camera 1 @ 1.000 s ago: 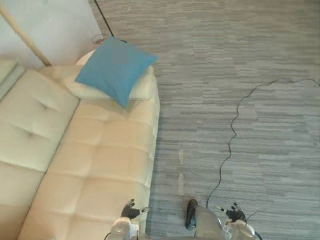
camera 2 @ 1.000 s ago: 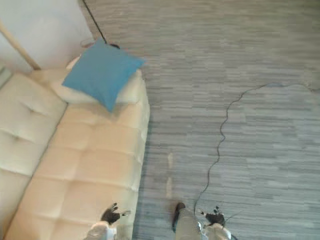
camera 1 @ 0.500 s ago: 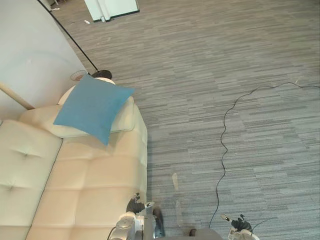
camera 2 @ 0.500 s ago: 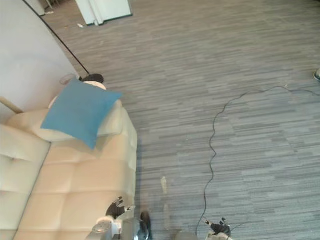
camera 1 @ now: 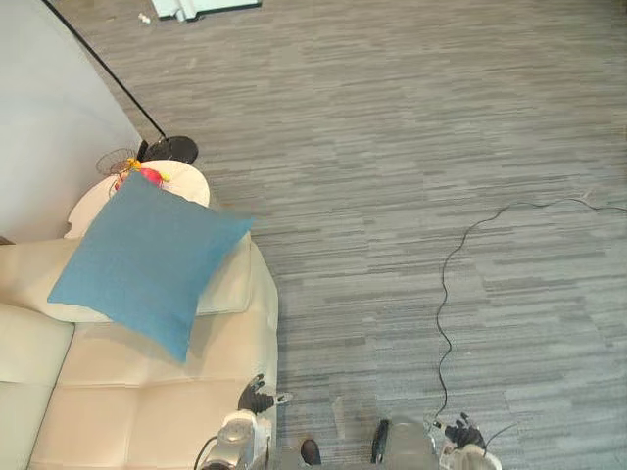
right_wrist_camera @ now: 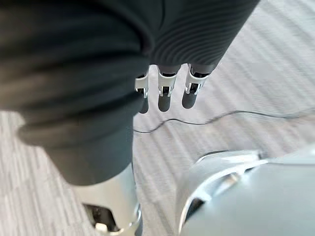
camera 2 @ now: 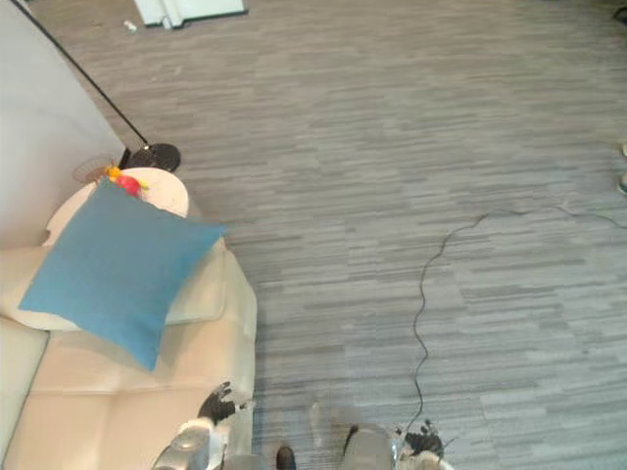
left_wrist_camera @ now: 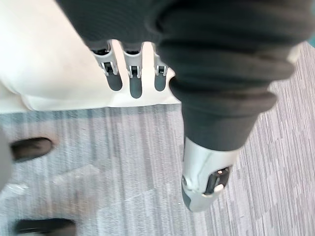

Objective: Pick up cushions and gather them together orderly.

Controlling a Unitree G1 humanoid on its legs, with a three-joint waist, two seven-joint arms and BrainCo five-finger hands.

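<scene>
A blue square cushion (camera 1: pixel 147 259) leans tilted on the arm end of a cream tufted sofa (camera 1: pixel 147 421), one corner hanging over the seat. My left hand (camera 1: pixel 257 397) hangs low beside the sofa's front edge, well short of the cushion. Its fingers (left_wrist_camera: pixel 132 81) are straight and hold nothing, with the sofa edge and carpet past them. My right hand (camera 1: pixel 460 431) hangs over the grey carpet, far from the sofa, and its fingers (right_wrist_camera: pixel 165 93) are relaxed and empty.
A small round white side table (camera 1: pixel 188 182) with a red and yellow object (camera 1: pixel 147 174) stands behind the sofa arm. Beside it are a black lamp base (camera 1: pixel 172 149) with a slanted pole, and a pale wall (camera 1: pixel 49 117). Grey carpet (camera 1: pixel 411 147) stretches to the right.
The whole picture has shifted, so the camera has moved: the cushion now shows larger and lower, and the side table has come into sight. Both hands still hang low.
</scene>
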